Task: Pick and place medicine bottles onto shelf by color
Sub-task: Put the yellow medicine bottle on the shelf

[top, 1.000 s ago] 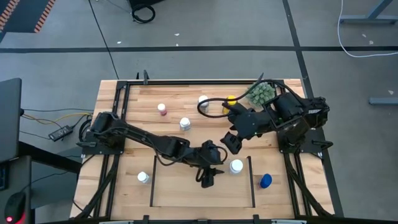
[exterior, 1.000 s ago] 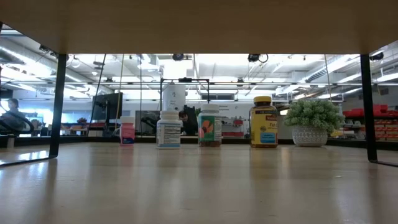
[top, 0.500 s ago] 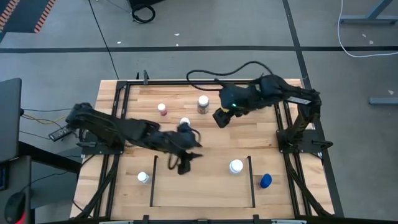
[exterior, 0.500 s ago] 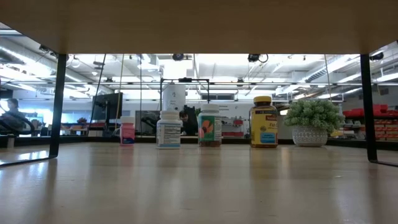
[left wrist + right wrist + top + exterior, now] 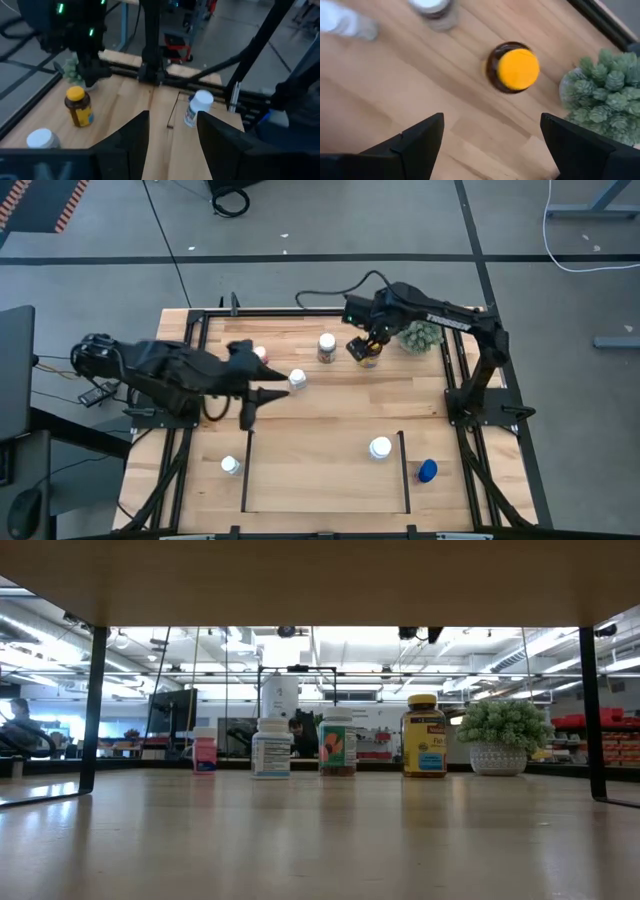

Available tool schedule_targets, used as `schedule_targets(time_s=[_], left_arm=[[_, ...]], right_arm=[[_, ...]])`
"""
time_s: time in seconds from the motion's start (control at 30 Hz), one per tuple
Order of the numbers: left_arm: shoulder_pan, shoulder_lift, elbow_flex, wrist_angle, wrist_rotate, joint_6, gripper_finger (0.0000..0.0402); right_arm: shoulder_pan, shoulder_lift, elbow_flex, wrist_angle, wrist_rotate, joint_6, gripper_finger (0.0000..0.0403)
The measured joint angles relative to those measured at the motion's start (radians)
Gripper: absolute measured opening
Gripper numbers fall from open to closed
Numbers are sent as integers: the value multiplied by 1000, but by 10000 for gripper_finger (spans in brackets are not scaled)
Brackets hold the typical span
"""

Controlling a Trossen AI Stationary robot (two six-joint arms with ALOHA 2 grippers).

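My right gripper [image 5: 362, 350] [image 5: 492, 122] hangs open above the amber medicine bottle with the yellow cap [image 5: 514, 68] [image 5: 423, 737] at the far right, pointing down, touching nothing. My left gripper [image 5: 247, 420] [image 5: 172, 122] is open and empty, raised over the table's left side. Standing on their bases are a white-capped bottle [image 5: 380, 447] inside the shelf [image 5: 320, 480] by its right bar, a blue bottle [image 5: 427, 471] right of the shelf, a white one [image 5: 231, 465] left of it, and a reddish [image 5: 261, 354], a white [image 5: 297, 378] and a brown bottle [image 5: 326, 345] farther back.
A spiky green plant in a white pot [image 5: 420, 333] [image 5: 602, 95] stands close beside the amber bottle, toward the right edge. Black frame rails [image 5: 465, 370] run along the table's sides and far edge. Bare wood lies in the middle of the table and within the shelf.
My left gripper has drawn back from the shelf toward the table's left edge and risen, staying open; the white-capped bottle stays standing in the shelf. My right gripper has swung from the table's middle toward the far edge, tipped to point down, and now hangs over the amber bottle.
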Motion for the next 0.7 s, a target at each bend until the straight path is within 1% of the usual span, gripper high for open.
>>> schedule_targets(time_s=[0.1, 0.27, 0.47, 0.63, 0.7], left_arm=[[0, -22, 0, -26, -1, 0, 172], [0, -30, 0, -90, -2, -3, 172], [0, -31, 0, -114, -2, -2, 172], [0, -31, 0, -115, -2, -2, 172], [0, -31, 0, -115, -2, -2, 172]], right_arm=[[-58, 0, -42, 38, -35, 0, 339], [-115, -1, -91, 119, -65, 28, 339], [-150, -1, -182, 129, -80, 99, 339], [-158, -1, -230, 188, -86, 121, 339], [-159, -1, -246, 209, -73, 145, 339]])
